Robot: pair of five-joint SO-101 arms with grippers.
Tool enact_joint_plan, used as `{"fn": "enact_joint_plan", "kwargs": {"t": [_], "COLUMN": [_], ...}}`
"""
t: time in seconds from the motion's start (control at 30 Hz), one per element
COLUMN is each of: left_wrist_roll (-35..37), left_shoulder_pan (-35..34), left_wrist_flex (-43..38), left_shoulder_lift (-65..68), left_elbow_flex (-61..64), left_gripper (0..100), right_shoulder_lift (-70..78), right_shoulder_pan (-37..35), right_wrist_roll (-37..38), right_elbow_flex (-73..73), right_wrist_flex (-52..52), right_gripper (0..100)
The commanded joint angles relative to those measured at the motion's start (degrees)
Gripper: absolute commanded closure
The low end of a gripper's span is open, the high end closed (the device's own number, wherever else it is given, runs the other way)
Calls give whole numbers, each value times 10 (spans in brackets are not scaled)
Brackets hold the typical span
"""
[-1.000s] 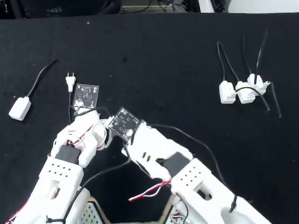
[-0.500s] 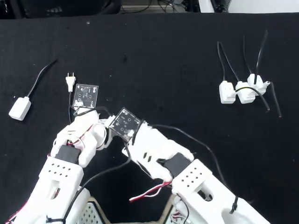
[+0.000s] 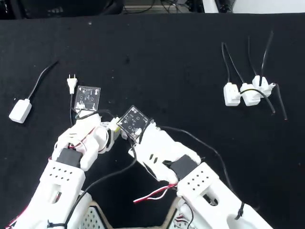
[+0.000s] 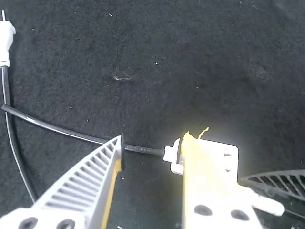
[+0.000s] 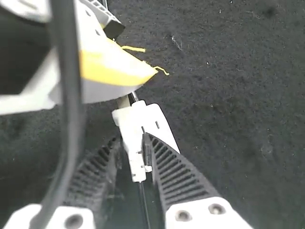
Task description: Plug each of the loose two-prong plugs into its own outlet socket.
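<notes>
A white outlet socket (image 5: 143,120) hangs between the two arms, and my right gripper (image 5: 132,141) is shut on the narrow tail end of a white plug beside it. The white plug (image 4: 172,153) with a black cable (image 4: 143,150) butts against the socket's (image 4: 209,151) face; its prongs are hidden. My left gripper (image 4: 152,140) is open astride the socket's own cable, its yellow-taped finger (image 4: 198,164) lying against the plug and socket. In the high view both grippers meet around the socket (image 3: 114,125). A loose two-prong plug (image 3: 71,84) lies far left, and it appears again in the left wrist view (image 4: 5,38). A free socket (image 3: 20,110) lies further left.
Three white sockets (image 3: 249,93) with black cables sit in a cluster at the far right of the black table (image 3: 181,62). The loose plug's cable (image 4: 9,124) runs past my left gripper. Both arms crowd the front middle.
My right gripper with the plug has shifted slightly right and farther from the front edge. The left arm has hardly moved.
</notes>
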Motion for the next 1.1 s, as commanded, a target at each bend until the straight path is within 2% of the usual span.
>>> {"fn": "enact_joint_plan", "kwargs": {"t": [0.0, 0.17, 0.33, 0.8, 1.07], "left_wrist_roll": [-6, -6, -6, -6, -6], "left_shoulder_pan": [6, 6, 6, 7, 7], "left_wrist_flex": [0, 0, 0, 0, 0], "left_shoulder_lift": [-6, -6, -5, -2, -1], "left_elbow_flex": [5, 4, 4, 4, 4], "left_gripper": [802, 802, 802, 802, 802], "right_shoulder_lift": [-19, -19, -19, -19, -18], "right_shoulder_pan": [14, 13, 13, 16, 16], "right_wrist_roll": [-9, -11, -46, -46, -77], "right_elbow_flex": [-43, -44, -43, -44, -39], "right_wrist_flex": [1, -3, -24, -28, -49], "right_gripper": [988, 988, 988, 988, 988]}}
